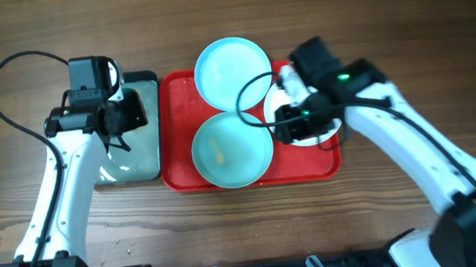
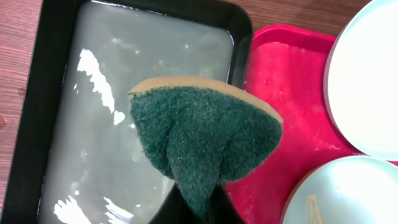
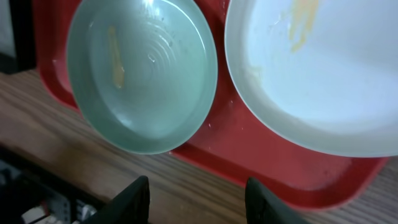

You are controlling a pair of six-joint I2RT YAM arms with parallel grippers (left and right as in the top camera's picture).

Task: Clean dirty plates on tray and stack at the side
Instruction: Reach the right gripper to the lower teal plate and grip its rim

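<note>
The left arm is reaching up from the lower left of the overhead view. Its gripper (image 1: 117,119) is hanging over the black tray (image 2: 25,124) of water and squeezing a green sponge (image 2: 205,137) tight.

The right arm is stretching in from the lower right, bent at the elbow. Its gripper (image 3: 199,202) is hovering at the right end of the red tray (image 1: 177,91), fingers standing apart with nothing between them.

All three plates are lying on the red tray. The white plate (image 3: 323,74), smeared yellow, is sitting at the right. One cyan plate (image 3: 143,74) is at centre bottom, and the other cyan plate (image 1: 232,68) is overhanging the top rim.
</note>
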